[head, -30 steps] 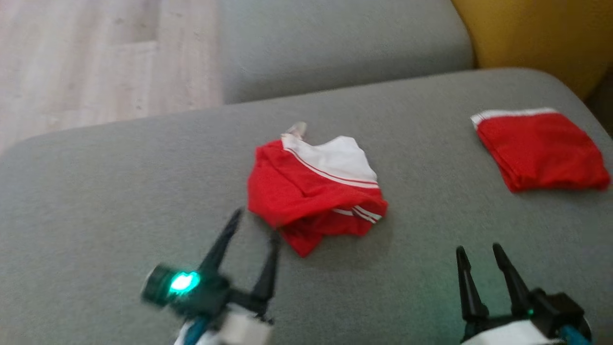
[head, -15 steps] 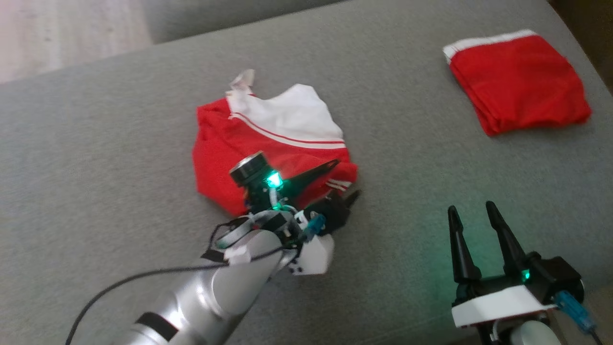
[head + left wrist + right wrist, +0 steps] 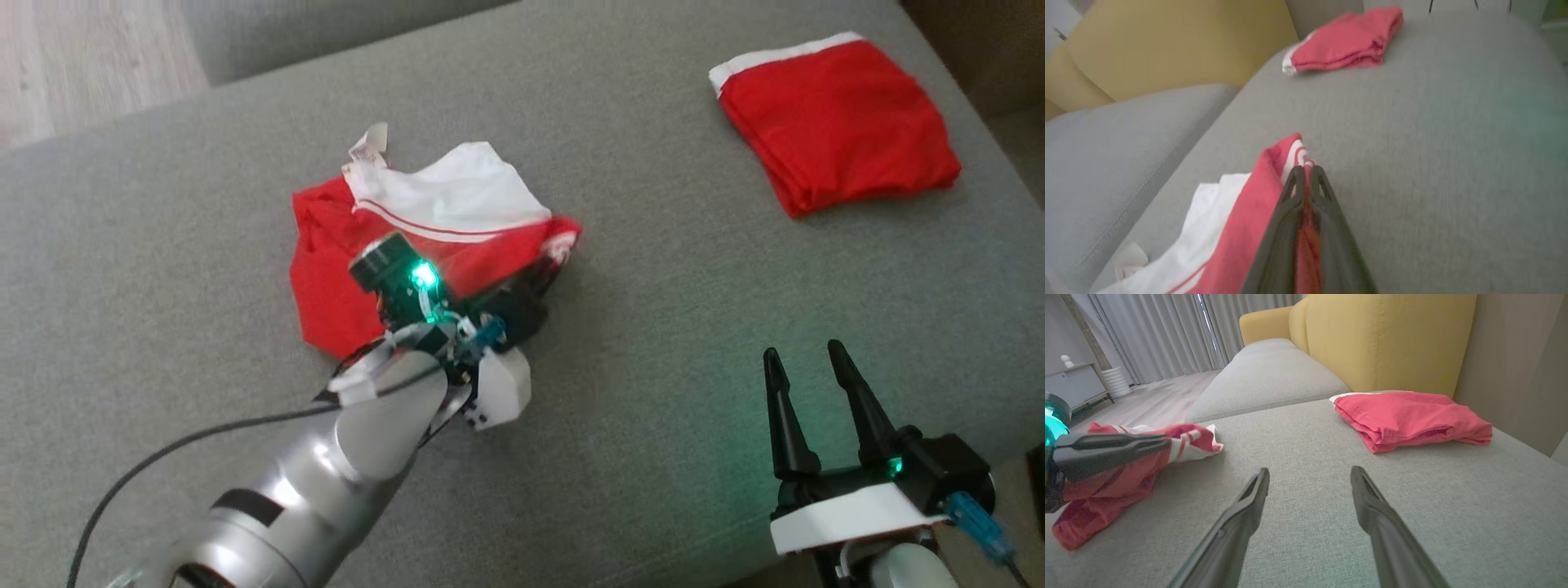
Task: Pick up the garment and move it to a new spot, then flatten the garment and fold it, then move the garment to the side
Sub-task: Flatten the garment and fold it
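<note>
One edge of the garment (image 3: 424, 192), mid-seat on the sofa (image 3: 163, 204), is clamped in the left hand (image 3: 1304, 173); the right hand (image 3: 808, 371) stands apart. Such a shallow pinch may slip when lifted.

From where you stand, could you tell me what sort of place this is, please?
Probably a home living room: a grey sofa seat, yellow back cushions, and floor-length curtains over wood-look flooring.
</note>
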Robot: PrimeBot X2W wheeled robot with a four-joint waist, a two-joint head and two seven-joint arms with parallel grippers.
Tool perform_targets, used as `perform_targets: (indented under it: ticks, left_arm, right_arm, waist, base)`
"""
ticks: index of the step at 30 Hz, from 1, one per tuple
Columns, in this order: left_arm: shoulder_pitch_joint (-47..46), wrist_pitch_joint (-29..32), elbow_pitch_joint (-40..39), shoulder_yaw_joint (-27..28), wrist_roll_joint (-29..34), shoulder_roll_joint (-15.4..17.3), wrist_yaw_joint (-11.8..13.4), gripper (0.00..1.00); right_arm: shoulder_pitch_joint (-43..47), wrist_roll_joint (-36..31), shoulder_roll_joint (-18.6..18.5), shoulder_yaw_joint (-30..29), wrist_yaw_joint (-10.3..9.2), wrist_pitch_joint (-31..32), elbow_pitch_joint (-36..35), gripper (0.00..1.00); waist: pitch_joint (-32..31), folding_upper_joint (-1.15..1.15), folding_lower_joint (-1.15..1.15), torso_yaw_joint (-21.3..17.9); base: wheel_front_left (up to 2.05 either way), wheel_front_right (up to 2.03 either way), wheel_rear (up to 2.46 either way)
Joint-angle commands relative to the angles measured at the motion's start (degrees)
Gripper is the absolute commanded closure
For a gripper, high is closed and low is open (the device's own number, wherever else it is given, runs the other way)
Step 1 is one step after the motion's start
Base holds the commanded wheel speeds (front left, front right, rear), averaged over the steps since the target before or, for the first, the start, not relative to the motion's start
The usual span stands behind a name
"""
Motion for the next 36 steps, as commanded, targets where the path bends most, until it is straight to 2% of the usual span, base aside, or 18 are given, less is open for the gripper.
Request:
perform_targets:
  ticks: [1,7,14,19,23,28,32,36]
  left_arm:
    - [-4.2,-1.4,-2.8,1.6,-2.4,0.1,0.0,1.00]
    - [-14.2,-3.5,-7.3,5.7,-14.0,0.1,-0.6,1.00]
    - [-29.1,-7.6,-5.9,16.3,-20.6,0.6,0.3,1.00]
    - [-30.5,-9.4,-3.7,21.5,-24.9,1.1,0.7,1.00]
    - [-21.9,-10.2,-0.6,23.1,-26.9,3.3,0.8,1.00]
    - [-2.8,-10.8,-0.2,25.3,-30.5,4.5,0.5,1.00]
    - [12.0,-10.9,-6.2,29.4,-31.5,5.0,1.8,1.00]
    - [26.5,-10.9,-15.9,33.0,-29.5,4.0,3.2,1.00]
  right_arm:
    - [-0.6,0.2,-0.4,1.2,0.39,-0.6,-1.5,0.00]
    - [0.7,0.9,-0.3,1.3,0.39,-0.6,-1.0,0.00]
    - [3.2,0.6,-0.3,0.3,0.39,-0.6,-0.8,0.00]
    - [4.3,0.3,-0.3,-1.6,0.39,-0.6,-1.7,0.00]
    - [4.8,0.2,-0.3,-2.7,0.39,-0.6,-2.5,0.00]
    - [5.2,0.7,-0.3,-3.1,0.39,-0.6,-3.2,0.00]
    - [5.6,0.7,-0.3,-3.6,0.39,-0.6,-3.3,0.00]
    - [5.8,0.4,-0.3,-4.2,0.39,-0.6,-3.4,0.00]
  waist:
    - [-1.6,0.00,0.00,-0.2]
    - [-5.9,0.00,0.00,-0.7]
    - [-9.7,0.00,0.00,0.0]
    - [-10.1,0.00,0.00,2.1]
    - [-10.0,0.00,0.00,4.5]
    - [-8.4,0.00,0.00,7.5]
    - [-7.3,0.00,0.00,10.1]
    - [-7.0,0.00,0.00,13.1]
  base:
    - [0.00,0.00,0.00]
    - [0.00,0.00,0.00]
    - [0.00,0.00,0.00]
    - [0.00,0.00,0.00]
    - [0.00,0.00,0.00]
    - [0.00,0.00,0.00]
    - [0.00,0.00,0.00]
    - [0.00,0.00,0.00]
